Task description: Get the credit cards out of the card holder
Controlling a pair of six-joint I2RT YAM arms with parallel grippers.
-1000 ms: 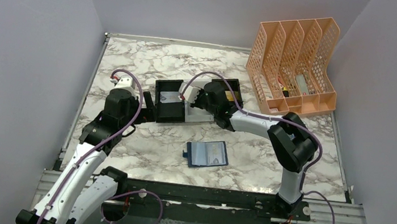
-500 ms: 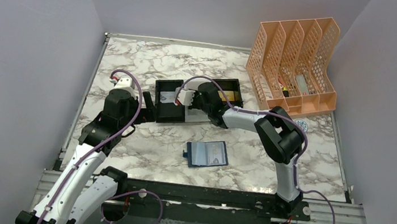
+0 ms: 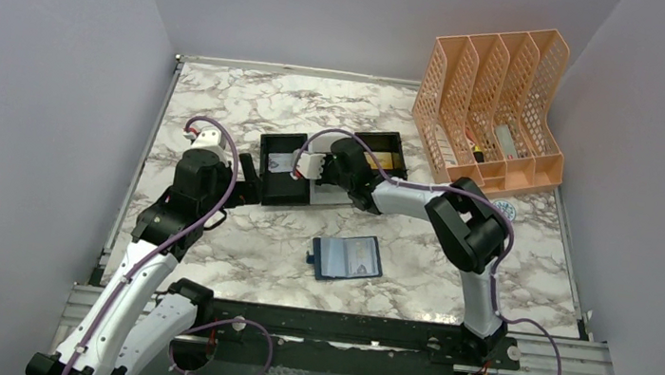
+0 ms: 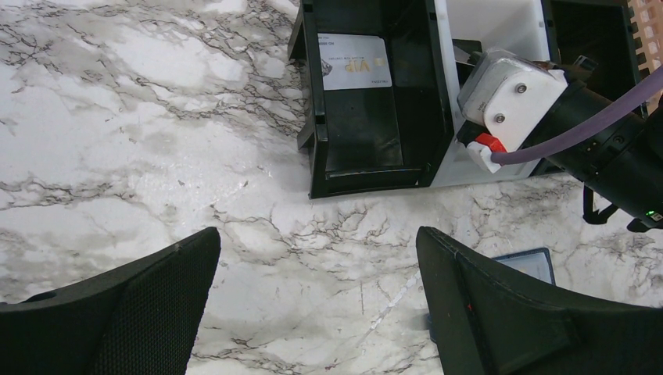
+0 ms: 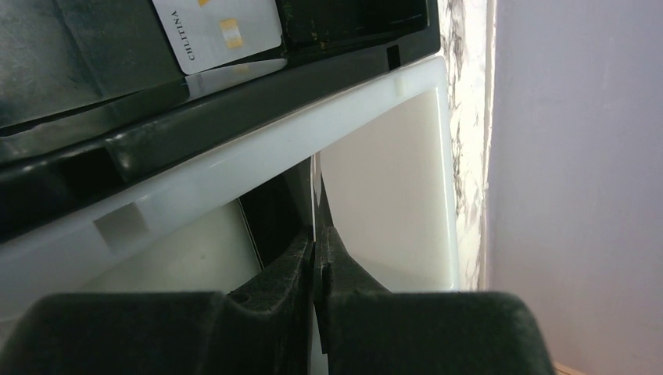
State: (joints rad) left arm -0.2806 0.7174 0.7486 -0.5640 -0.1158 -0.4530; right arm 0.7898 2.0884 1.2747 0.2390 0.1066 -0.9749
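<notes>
The card holder [image 3: 348,257] lies open on the marble, pale pockets up; its corner shows in the left wrist view [image 4: 530,264]. A silver-grey credit card [image 3: 282,158] lies in the tray's left black compartment and also shows in both wrist views [image 4: 353,61] [image 5: 219,30]. A gold-yellow card [image 3: 391,161] lies in the right black compartment. My right gripper [image 3: 310,169] [image 5: 315,244] is shut on a thin pale-edged credit card [image 5: 316,183], seen edge-on, over the white middle compartment [image 5: 391,180]. My left gripper [image 3: 248,178] [image 4: 317,262] is open and empty beside the tray.
The black-and-white three-compartment tray [image 3: 329,193] stands mid-table. A tall peach file rack [image 3: 497,103] stands at the back right. Grey walls close in the left, back and right sides.
My right arm has folded its elbow inward and carried its gripper a little left along the tray. The left arm and the card holder have not moved.
</notes>
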